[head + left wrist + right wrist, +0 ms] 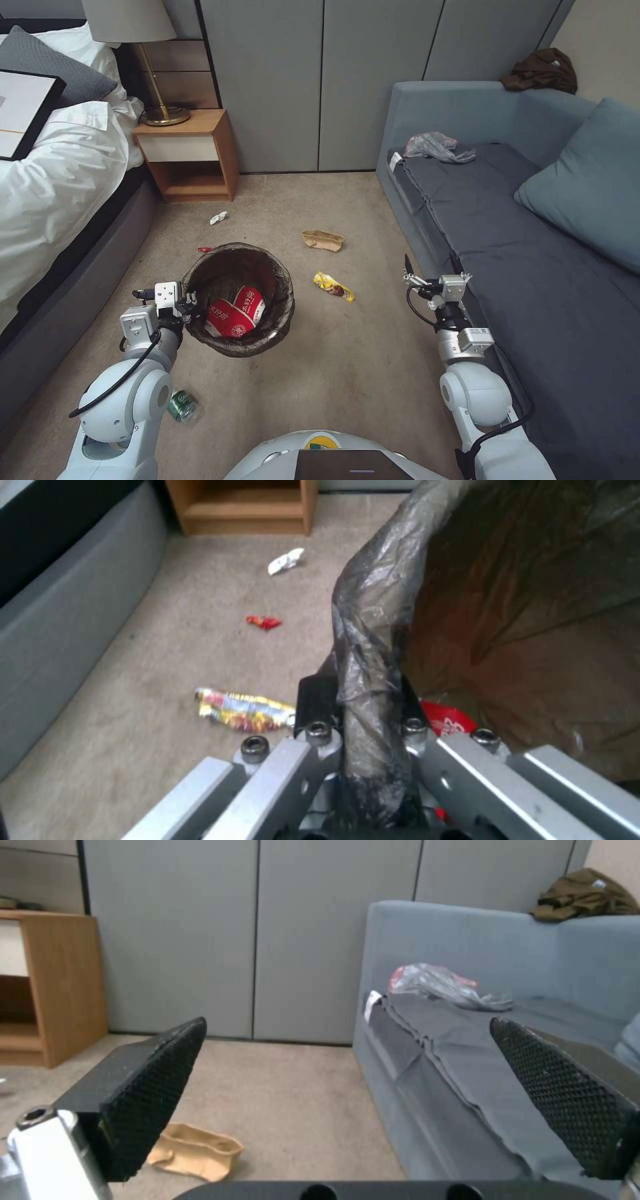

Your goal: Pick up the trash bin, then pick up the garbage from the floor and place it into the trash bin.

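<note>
Beige carpet; left hand [189, 308] clamped on trash bin [283, 320] rim; right hand [435, 275] wide open, empty.

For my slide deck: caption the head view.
Left gripper holds the trash bin by its rim; open right gripper hovers beside the sofa.
</note>
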You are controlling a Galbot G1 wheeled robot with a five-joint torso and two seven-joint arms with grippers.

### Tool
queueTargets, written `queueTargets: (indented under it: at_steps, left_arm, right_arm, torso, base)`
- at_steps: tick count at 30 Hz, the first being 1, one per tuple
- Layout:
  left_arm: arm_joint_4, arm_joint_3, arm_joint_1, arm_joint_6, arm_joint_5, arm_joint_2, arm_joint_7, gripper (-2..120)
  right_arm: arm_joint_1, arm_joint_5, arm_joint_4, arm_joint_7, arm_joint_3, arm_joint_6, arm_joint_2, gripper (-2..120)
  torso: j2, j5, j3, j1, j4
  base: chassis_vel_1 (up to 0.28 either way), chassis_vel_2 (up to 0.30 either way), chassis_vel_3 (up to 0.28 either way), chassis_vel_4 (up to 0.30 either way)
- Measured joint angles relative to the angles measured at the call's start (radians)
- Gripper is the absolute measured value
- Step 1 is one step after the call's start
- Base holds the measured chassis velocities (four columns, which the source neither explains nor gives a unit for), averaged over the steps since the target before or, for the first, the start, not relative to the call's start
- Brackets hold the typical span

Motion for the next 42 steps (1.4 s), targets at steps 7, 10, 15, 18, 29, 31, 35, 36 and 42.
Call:
queueTargets:
  at_steps: [7, 10, 15, 18, 29, 31, 35, 36, 42]
  left_arm:
    - [0.002, 0.000, 0.000, 0.000, 0.000, -0.001, 0.000, 0]
    - [0.002, 0.000, 0.000, 0.000, 0.000, -0.002, 0.000, 0]
    - [0.002, -0.001, -0.002, 0.000, 0.000, 0.000, 0.000, 0]
    - [0.002, -0.001, -0.003, 0.000, 0.000, 0.000, 0.000, 0]
    - [0.004, -0.002, -0.004, 0.000, -0.001, 0.001, 0.000, 0]
    - [0.004, -0.002, -0.004, 0.000, -0.001, 0.001, 0.000, 0]
    - [0.004, -0.002, -0.004, 0.001, -0.001, 0.000, 0.001, 0]
    - [0.005, -0.003, -0.004, 0.001, -0.001, 0.000, 0.001, 0]
    - [0.008, -0.005, -0.004, 0.000, -0.001, 0.000, 0.001, 0]
  right_arm:
    - [0.000, 0.000, -0.002, -0.001, -0.001, 0.000, -0.003, 100]
    - [0.001, -0.001, -0.003, -0.001, -0.002, -0.001, -0.004, 100]
    - [0.003, -0.001, -0.004, -0.002, -0.005, -0.002, -0.004, 100]
    - [0.003, -0.002, -0.006, -0.002, -0.007, -0.002, -0.004, 100]
    - [0.005, -0.003, -0.008, -0.003, -0.009, -0.003, -0.006, 100]
    - [0.005, -0.003, -0.009, -0.003, -0.010, -0.003, -0.007, 100]
    - [0.005, -0.005, -0.011, -0.003, -0.012, -0.001, -0.007, 100]
    - [0.006, -0.004, -0.012, -0.004, -0.014, 0.003, -0.006, 100]
    - [0.001, -0.005, 0.003, -0.013, -0.026, -0.008, -0.012, 100]
  torso:
    - [0.000, -0.0001, 0.000, 0.000, 0.0005]
    - [0.000, -0.0001, 0.000, 0.000, 0.0000]
    - [0.000, -0.0002, 0.000, 0.000, 0.0002]
    - [0.000, 0.0000, 0.000, 0.000, 0.0003]
    - [0.000, 0.0000, 0.000, 0.000, 0.0005]
    - [0.000, -0.0001, 0.000, 0.000, 0.0003]
    - [0.000, 0.0000, 0.000, 0.000, 0.0000]
    - [0.000, -0.0002, 0.000, 0.000, 0.0001]
    - [0.000, -0.0002, 0.000, 0.000, 0.0006]
  base:
    - [-0.177, 0.176, 0.187, -0.168]
    - [-0.168, 0.155, 0.162, -0.170]
    - [-0.172, 0.158, 0.165, -0.166]
    - [-0.165, 0.170, 0.175, -0.163]
    - [-0.189, 0.179, 0.180, -0.182]
    - [-0.206, 0.180, 0.189, -0.179]
    - [-0.190, 0.175, 0.174, -0.196]
    - [-0.183, 0.184, 0.204, -0.190]
    - [-0.169, 0.167, 0.170, -0.179]
